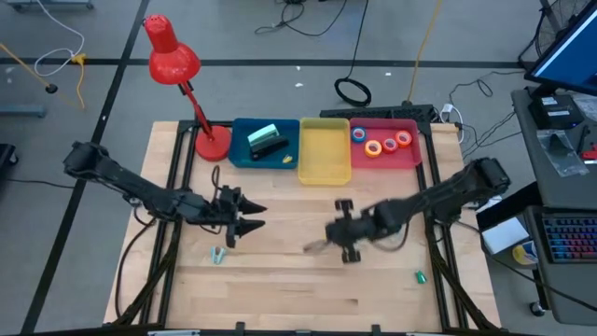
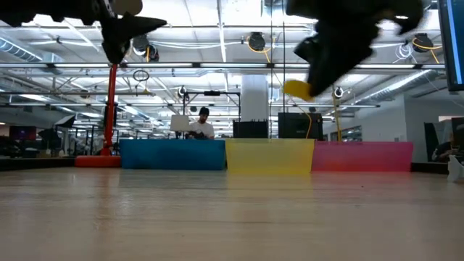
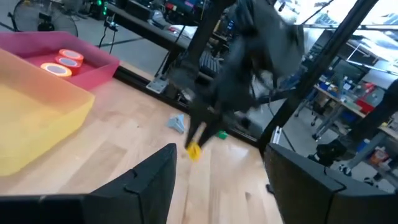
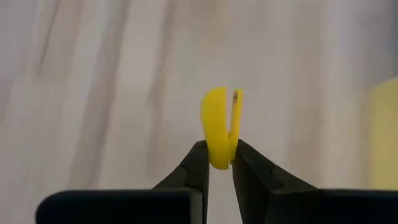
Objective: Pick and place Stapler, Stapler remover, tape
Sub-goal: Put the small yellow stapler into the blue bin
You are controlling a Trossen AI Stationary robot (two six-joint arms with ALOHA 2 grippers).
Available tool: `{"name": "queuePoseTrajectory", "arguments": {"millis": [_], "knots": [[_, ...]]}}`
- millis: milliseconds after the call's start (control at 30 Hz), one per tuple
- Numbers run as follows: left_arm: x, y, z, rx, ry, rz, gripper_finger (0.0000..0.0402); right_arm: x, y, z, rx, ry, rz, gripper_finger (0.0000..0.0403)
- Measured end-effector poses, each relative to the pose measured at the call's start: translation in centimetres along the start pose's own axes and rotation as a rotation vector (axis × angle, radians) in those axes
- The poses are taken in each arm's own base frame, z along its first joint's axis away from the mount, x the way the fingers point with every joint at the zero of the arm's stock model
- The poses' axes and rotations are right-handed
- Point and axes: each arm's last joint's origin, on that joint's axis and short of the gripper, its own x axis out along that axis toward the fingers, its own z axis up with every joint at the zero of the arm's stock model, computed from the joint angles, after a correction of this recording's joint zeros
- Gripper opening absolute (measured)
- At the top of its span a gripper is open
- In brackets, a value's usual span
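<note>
My right gripper (image 4: 219,163) is shut on a small yellow claw-shaped piece (image 4: 217,124), held above the middle of the table (image 1: 280,280). It also shows in the low view (image 2: 297,88) and the left wrist view (image 3: 193,151). My left gripper (image 1: 254,217) hovers open left of centre, touching nothing. A green-and-black stapler (image 1: 267,142) lies in the blue tray (image 1: 241,149). Several tape rolls (image 1: 381,144) lie in the pink tray (image 1: 415,154). The yellow tray (image 1: 324,154) sits between them. My right gripper pinches the yellow piece at its lower end (image 4: 219,158) between the two fingertips (image 4: 198,163). The fingers slant down from the table's right side. The piece sticks out past the tips and is lifted clear of the table.
A red desk lamp (image 1: 177,70) stands at the far left beside the trays. A small grey-blue claw piece (image 1: 217,254) lies near my left gripper, and a green one (image 1: 420,276) near the right edge. Bare wood lies along the near side.
</note>
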Motion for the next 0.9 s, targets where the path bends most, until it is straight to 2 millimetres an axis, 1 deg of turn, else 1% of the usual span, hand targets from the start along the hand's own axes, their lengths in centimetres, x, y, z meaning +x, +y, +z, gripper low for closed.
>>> {"name": "queuePoseTrajectory", "arguments": {"millis": [100, 200, 333, 433, 667, 767, 900], "knots": [[1.0, 0.3, -0.6, -0.011, -0.012, 0.010, 0.0244, -1.4, -2.5, 1.0, 0.054, -0.106, -0.023, 0.0036], [2.0, 0.8, -0.9, -0.032, -0.039, 0.026, 0.0244, -2.6, -4.6, 2.1, 0.101, -0.232, -0.003, 0.0036], [3.4, 1.4, -0.6, -0.038, -0.077, 0.083, 0.0244, -3.2, -6.6, 3.4, 0.144, -0.374, 0.042, 0.0036], [4.8, 1.5, 0.3, 0.015, -0.097, 0.111, 0.0244, -3.3, -7.6, 4.0, 0.159, -0.442, 0.084, 0.0036], [7.9, 0.9, 2.4, 0.268, -0.109, 0.156, 0.0244, -3.5, -9.6, 4.4, 0.176, -0.505, 0.080, 0.0036], [8.8, 1.2, 2.7, 0.304, -0.066, 0.192, 0.0244, -3.6, -10.2, 4.5, 0.173, -0.539, 0.120, 0.0036], [8.9, 1.6, 2.7, 0.316, -0.028, 0.223, 0.0244, -3.7, -10.8, 4.7, 0.168, -0.563, 0.139, 0.0036]]}}
